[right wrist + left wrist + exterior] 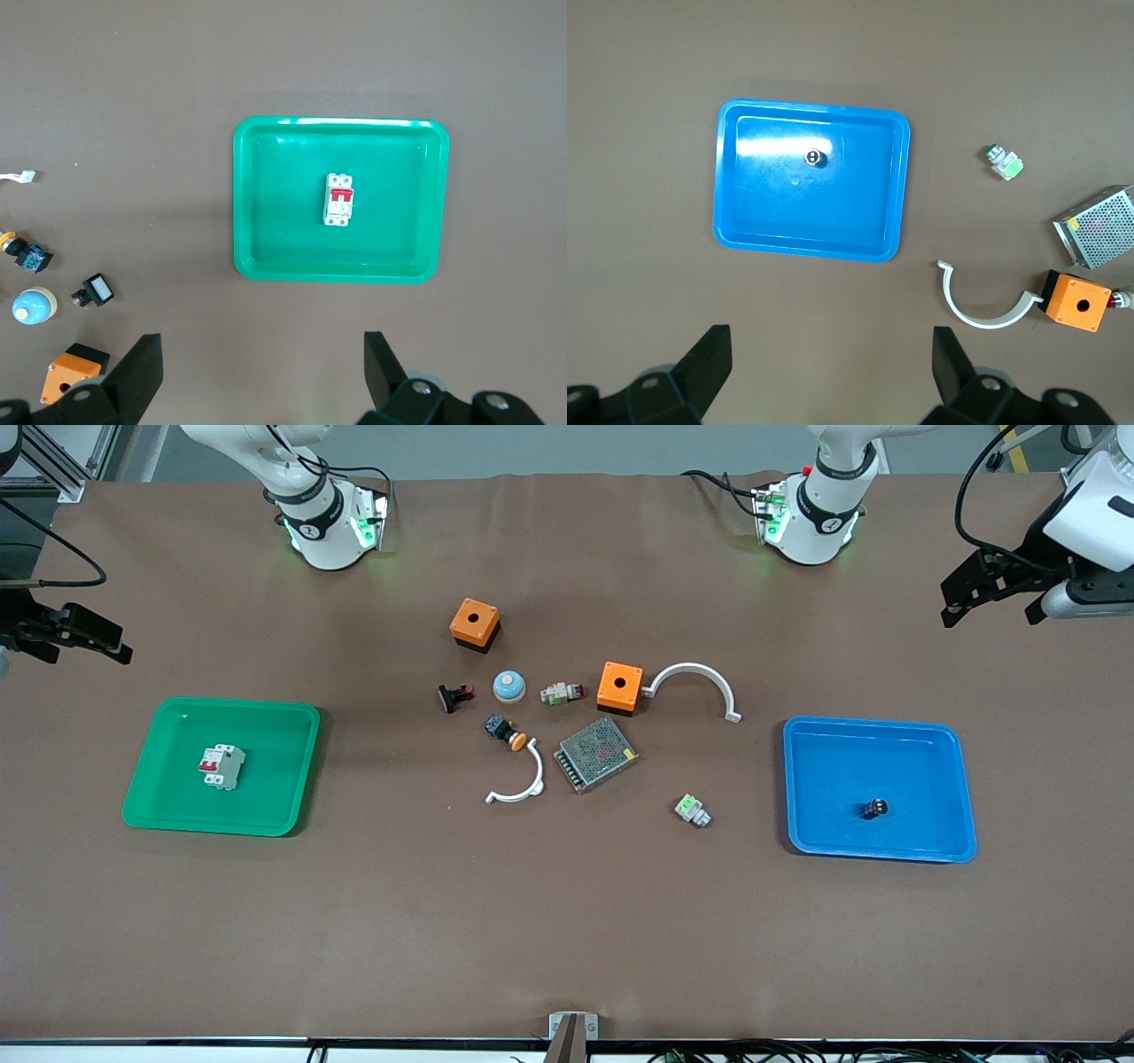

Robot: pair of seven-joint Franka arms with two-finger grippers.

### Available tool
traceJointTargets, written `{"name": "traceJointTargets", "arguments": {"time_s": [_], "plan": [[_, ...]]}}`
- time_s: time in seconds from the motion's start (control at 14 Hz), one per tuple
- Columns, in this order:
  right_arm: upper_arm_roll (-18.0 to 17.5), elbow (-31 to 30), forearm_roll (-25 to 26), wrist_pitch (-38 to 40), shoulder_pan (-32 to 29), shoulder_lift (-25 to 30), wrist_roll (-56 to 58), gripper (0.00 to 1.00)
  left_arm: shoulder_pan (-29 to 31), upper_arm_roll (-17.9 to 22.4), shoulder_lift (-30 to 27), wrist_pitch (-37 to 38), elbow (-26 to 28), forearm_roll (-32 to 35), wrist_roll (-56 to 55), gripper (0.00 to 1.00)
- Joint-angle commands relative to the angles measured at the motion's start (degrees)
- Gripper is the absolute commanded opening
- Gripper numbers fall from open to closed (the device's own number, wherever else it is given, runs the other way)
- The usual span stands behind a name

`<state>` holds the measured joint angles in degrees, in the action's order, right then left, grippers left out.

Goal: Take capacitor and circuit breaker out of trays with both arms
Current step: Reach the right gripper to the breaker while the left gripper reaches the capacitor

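The capacitor (874, 809), a tiny black cylinder, lies in the blue tray (961, 779) toward the left arm's end of the table. It also shows in the left wrist view (813, 158). The breaker (221, 766), a white-grey block with red levers, lies in the green tray (151, 762) toward the right arm's end; the right wrist view shows it too (339, 199). My left gripper (830, 354) is open and empty, high above the table's edge beside the blue tray (735, 221). My right gripper (263, 354) is open and empty, high beside the green tray (248, 248).
In the table's middle lie two orange boxes (475, 623) (619, 685), a blue dome (508, 685), a grey mesh box (596, 755), two white curved pieces (695, 682) (518, 784), a black button with orange cap (505, 732), a black part with red tip (454, 696) and a white block with green top (692, 810).
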<state>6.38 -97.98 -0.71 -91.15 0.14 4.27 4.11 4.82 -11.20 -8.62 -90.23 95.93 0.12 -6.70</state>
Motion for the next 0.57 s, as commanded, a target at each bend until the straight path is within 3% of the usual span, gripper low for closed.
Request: {"name": "traceJointTargets", "arguments": {"time_s": [0.0, 0.36, 0.5], "plan": [[-0.14, 0.86, 0.28, 0.89, -0.23, -0.22, -0.33, 1.0, 0.37, -0.14, 1.14, 1.28, -1.71, -0.38, 0.99, 1.0], [-0.06, 1.04, 0.54, 0.28, -0.75, -0.75, -0.24, 1.0, 0.54, 0.38, 6.23, 1.11, -3.47, 0.75, 1.07, 1.0], [-0.06, 3.13, 0.98, 0.01, -1.02, -5.99, -0.85, 1.0, 0.46, 0.39, 9.91, -0.29, -2.68, 4.43, 0.99, 1.0]]}}
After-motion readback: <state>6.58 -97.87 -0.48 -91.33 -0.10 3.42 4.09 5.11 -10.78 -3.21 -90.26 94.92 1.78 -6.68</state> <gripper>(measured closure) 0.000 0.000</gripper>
